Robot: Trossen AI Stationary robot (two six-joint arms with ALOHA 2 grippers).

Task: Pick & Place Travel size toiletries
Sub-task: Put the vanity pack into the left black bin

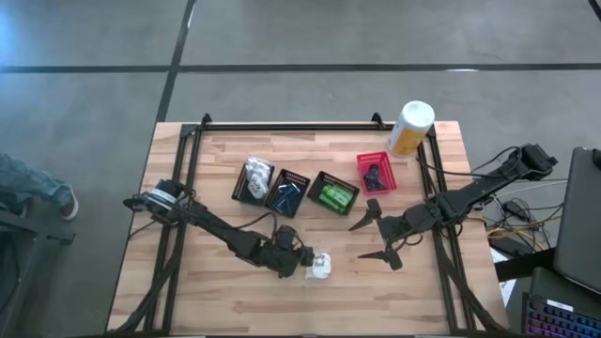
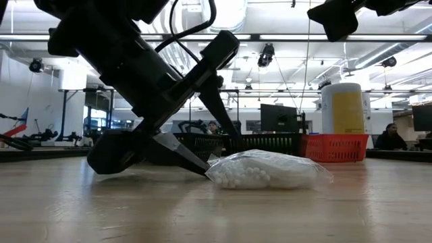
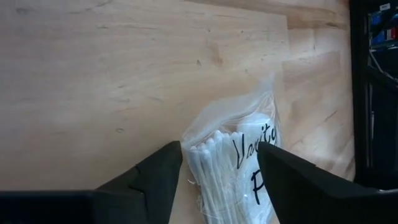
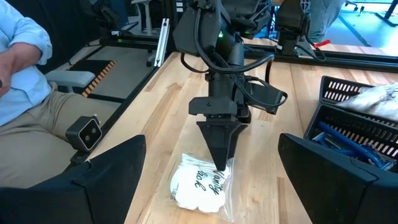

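A clear-wrapped packet of white cotton swabs (image 1: pixel 320 268) lies flat on the wooden table near its front middle; it also shows in the low view as the packet (image 2: pixel 266 169). My left gripper (image 1: pixel 306 263) slants down onto it, one finger on each side of the packet (image 3: pixel 233 168). My right gripper (image 1: pixel 357 242) hangs open above the table to the packet's right and holds nothing. More toiletries lie in the baskets farther back: white lumps (image 1: pixel 255 175) and green packets (image 1: pixel 333 196). My left gripper has the packet's near end (image 3: pixel 205 155) between its two fingers, which are still part open and not both against the wrap. The fingers (image 2: pixel 192 160) slant down from the table's left. The packet rests flat on the table, and its wrap shows no dent.
Three black mesh baskets (image 1: pixel 289 192) and a red one (image 1: pixel 376 172) stand in a row behind the packet. A tall white-and-yellow canister (image 1: pixel 410 127) stands at the far right. Black rails (image 1: pixel 192 160) run along the table's sides. A seated person (image 4: pixel 25 68) is beyond the left edge.
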